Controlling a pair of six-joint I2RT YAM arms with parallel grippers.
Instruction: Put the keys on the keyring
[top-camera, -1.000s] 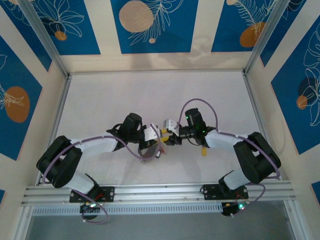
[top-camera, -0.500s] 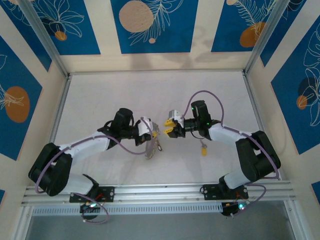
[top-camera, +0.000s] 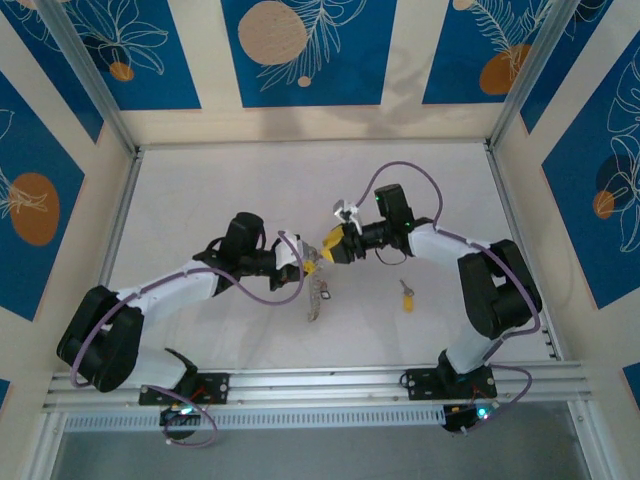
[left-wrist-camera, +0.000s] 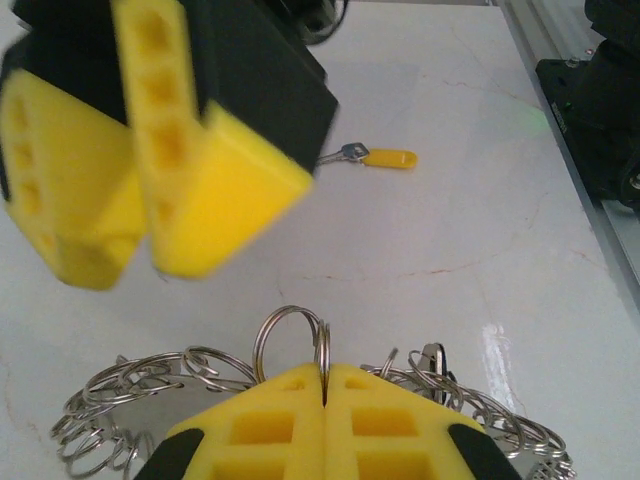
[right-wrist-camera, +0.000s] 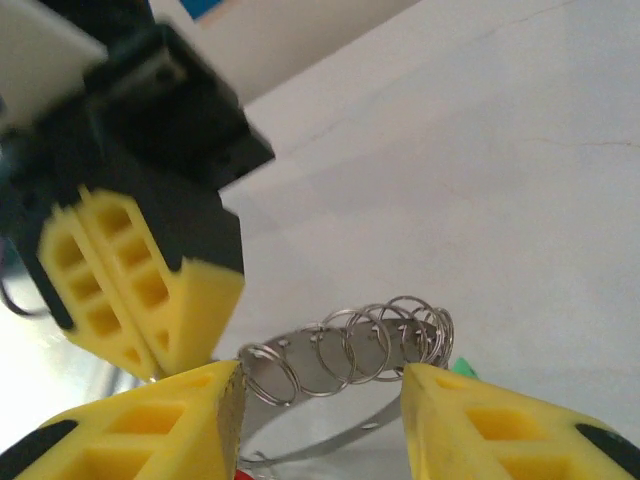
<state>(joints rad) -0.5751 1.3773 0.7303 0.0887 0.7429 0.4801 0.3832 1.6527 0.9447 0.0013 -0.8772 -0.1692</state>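
Centre of the overhead frame: left hand (left-wrist-camera: 323, 378) pressed together, pinching the keyring (top-camera: 318, 296) by one small wire loop. The rest of the ring, strung with many little loops, trails below the hand. Facing it tip to tip, right hand (right-wrist-camera: 322, 378) spread, gripping nothing; ring coils show through its gap. Yellow key (top-camera: 406, 299) lies on the bench (top-camera: 220, 200), right of centre, apart from both hands.
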